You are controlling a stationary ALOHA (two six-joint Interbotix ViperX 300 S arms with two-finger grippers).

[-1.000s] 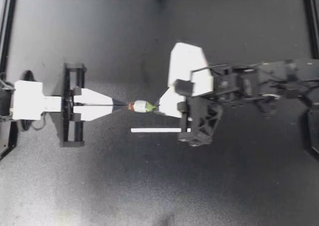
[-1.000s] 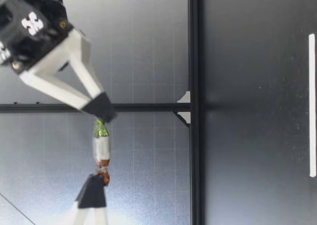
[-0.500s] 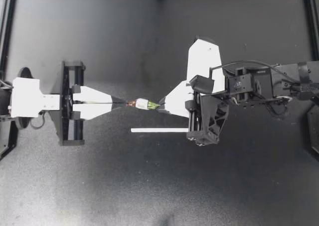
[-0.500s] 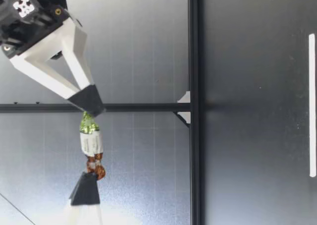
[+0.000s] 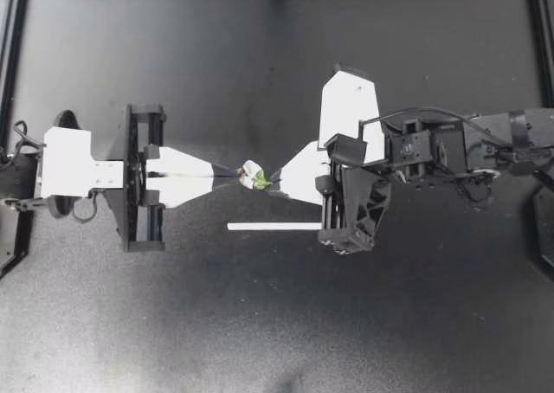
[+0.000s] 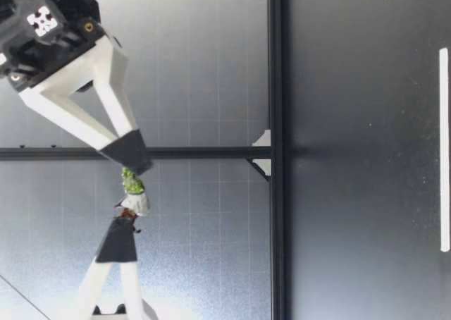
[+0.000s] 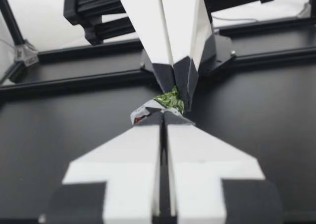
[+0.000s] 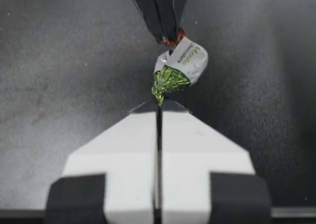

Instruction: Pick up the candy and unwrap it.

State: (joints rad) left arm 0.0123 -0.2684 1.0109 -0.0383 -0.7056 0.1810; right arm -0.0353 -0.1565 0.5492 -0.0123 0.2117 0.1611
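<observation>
**Candy held in the air between both pincers**

- Left pincer (image 5: 234, 176): fingers pressed together, clamped on the reddish-brown twisted end of the candy (image 5: 254, 175).
- Right pincer (image 5: 276, 177): fingers closed tight on the green foil end of the same candy.
- The two pincers meet tip to tip over the middle of the bench (image 5: 173, 324), and the candy is the only thing between them.
- Candy: white wrapper body, bunched up short and cocked at an angle rather than stretched straight.
- Low view: candy (image 6: 132, 193) hangs well above the bench surface. Right pincer (image 6: 135, 165) grips one end, left pincer (image 6: 125, 221) the other.
- Left wrist view: green foil (image 7: 169, 99) sits pinched at the dark tips of the right pincer (image 7: 178, 92), just ahead of the left pincer (image 7: 163, 116).
- Right wrist view: green twist runs into the right pincer (image 8: 159, 104). The white body (image 8: 183, 61) bulges to one side, with the left pincer (image 8: 165, 34) beyond it.
- White strip (image 5: 273, 227) lies flat on the bench near the candy, apart from it.
</observation>
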